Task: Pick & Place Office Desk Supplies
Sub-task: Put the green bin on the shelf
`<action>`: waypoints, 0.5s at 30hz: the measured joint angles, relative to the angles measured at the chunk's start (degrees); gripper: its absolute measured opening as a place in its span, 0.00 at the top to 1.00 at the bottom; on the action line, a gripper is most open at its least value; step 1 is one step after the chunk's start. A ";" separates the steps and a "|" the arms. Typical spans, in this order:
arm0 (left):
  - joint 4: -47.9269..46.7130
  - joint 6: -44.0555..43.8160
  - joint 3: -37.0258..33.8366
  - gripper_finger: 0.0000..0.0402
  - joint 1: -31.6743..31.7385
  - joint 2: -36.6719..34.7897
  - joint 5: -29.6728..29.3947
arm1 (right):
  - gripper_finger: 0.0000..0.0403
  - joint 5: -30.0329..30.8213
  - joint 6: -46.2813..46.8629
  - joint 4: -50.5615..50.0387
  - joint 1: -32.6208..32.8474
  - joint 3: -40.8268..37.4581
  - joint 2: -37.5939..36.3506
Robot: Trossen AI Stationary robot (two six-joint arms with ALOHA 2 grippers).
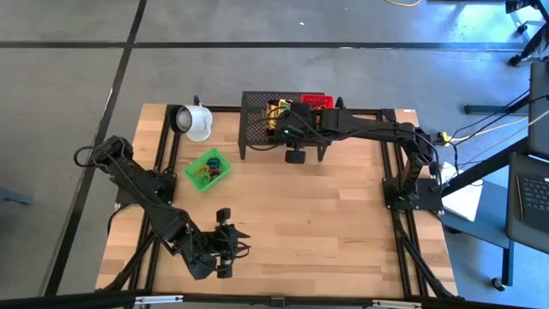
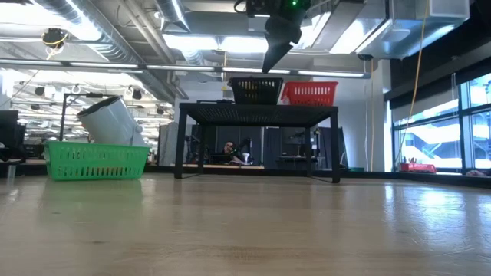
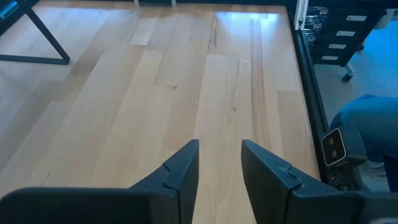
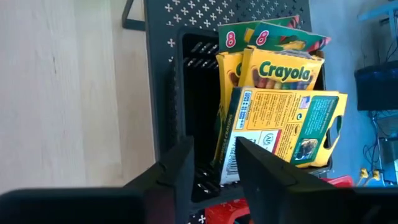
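Risk: we judge the topmost crayon box (image 4: pixel 283 127) is the weak spot. It lies slanted across the upright boxes in the black basket (image 4: pixel 186 124) with a corner past the basket's far rim, so a brush from a finger on the way up could tip it out onto the black mesh shelf (image 4: pixel 211 12) or off it.
Cause: the right gripper's (image 4: pixel 211 165) fingers sit just beside that box's barcode edge, and we cannot tell whether they touch it or stand just clear.
Second risk: the basket has free room only along its near side, so we expect another box pushed in elsewhere would jam or lift its neighbours.
Right gripper: we see it above the black basket on the shelf, jaws parted by a moderate gap and nothing between them; it has hold of nothing.
Left gripper: we see the left gripper (image 3: pixel 219 168) parked well above the near left part of the tabletop (image 1: pixel 326 223), jaws parted a little, empty, only bare wood ahead of it.
Crayon boxes: yellow Crayola packs with green print, standing on end in the black basket, one lying slanted on top.
Green basket (image 1: pixel 206 169): on the tabletop in front of the shelf's left end, with small coloured bits inside that we cannot make out.
Red basket (image 1: pixel 315 100): on the shelf just beside the black one; contents hidden from us.
White mug (image 1: pixel 194 120): on its side near the tabletop's far left edge, well apart from both grippers.
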 joint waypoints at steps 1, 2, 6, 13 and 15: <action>0.00 0.00 0.00 0.72 0.00 0.00 0.00 | 0.69 0.02 -0.02 0.00 0.00 0.00 0.00; 0.00 0.00 0.00 0.72 0.00 0.00 0.00 | 0.68 0.00 -0.20 0.00 0.00 0.00 0.00; 0.02 0.00 0.00 0.72 0.01 0.00 -0.12 | 0.63 0.00 -0.30 -0.06 0.47 0.00 -0.75; 0.02 0.01 0.00 0.72 1.55 0.00 -2.08 | 0.59 -0.03 1.64 -2.29 2.77 0.00 -6.47; 0.02 -0.06 0.00 0.72 2.40 0.00 -2.08 | 0.59 -0.14 4.37 -3.19 4.41 0.00 -8.59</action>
